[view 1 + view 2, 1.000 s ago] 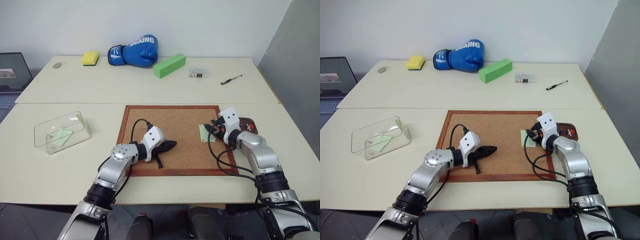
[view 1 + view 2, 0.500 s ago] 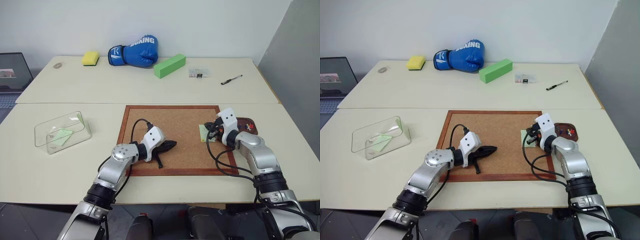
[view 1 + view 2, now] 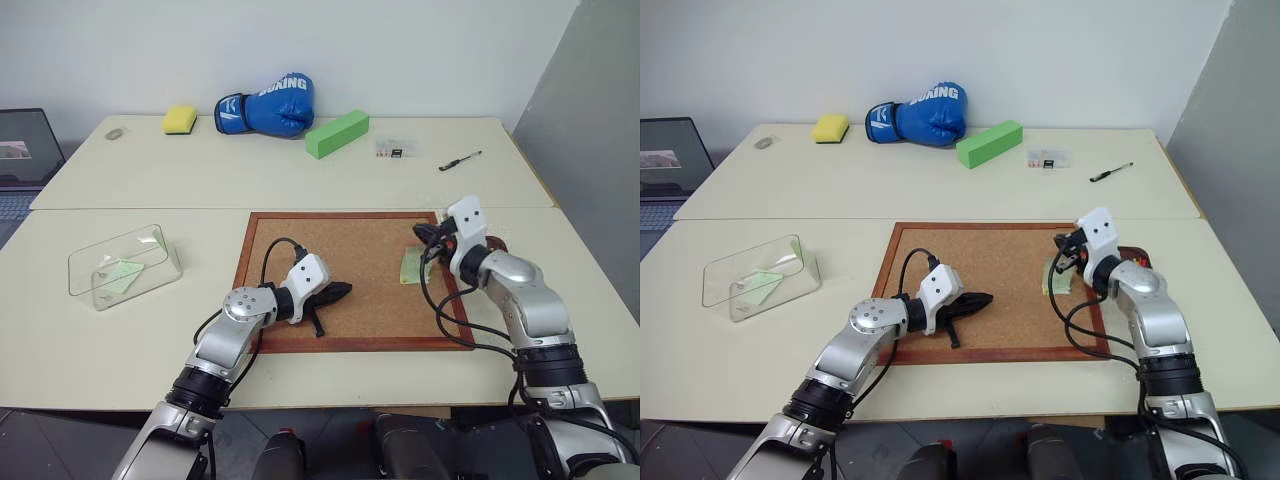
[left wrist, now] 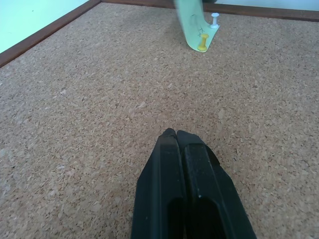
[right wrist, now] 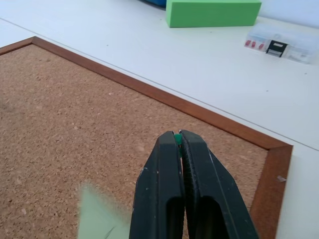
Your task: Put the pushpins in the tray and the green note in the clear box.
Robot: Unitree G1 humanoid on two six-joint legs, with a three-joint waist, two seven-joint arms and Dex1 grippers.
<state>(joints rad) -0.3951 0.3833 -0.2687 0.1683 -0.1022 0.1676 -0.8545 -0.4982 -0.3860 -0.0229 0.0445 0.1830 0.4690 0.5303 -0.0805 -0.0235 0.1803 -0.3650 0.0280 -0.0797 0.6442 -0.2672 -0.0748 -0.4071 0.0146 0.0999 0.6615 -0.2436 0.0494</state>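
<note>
Fingers of my right gripper [image 5: 179, 139] are pinched tight on a green pushpin [image 5: 177, 138] above the corkboard's [image 3: 340, 250] right edge, freeing the green note [image 3: 411, 266] by the tray [image 3: 1137, 258], while my left gripper [image 4: 177, 134] rests closed and empty mid-board.

Looks like an office or small robotics test room. Two pale cream desks [image 3: 150, 185] pushed together against a plain white wall. At the centre of the near desk, a wood-framed corkboard [image 3: 340, 275]. Well to the left of the corkboard, at the desk edge, an open laptop [image 3: 22, 160]. Beyond the corkboard on the far desk, a black pen [image 3: 459, 161], a yellow sponge [image 3: 180, 119], a green block [image 3: 337, 133] and, oddly, a blue boxing glove [image 3: 266, 104]. To the right of the corkboard, a grey partition panel [image 3: 590, 130].
</note>
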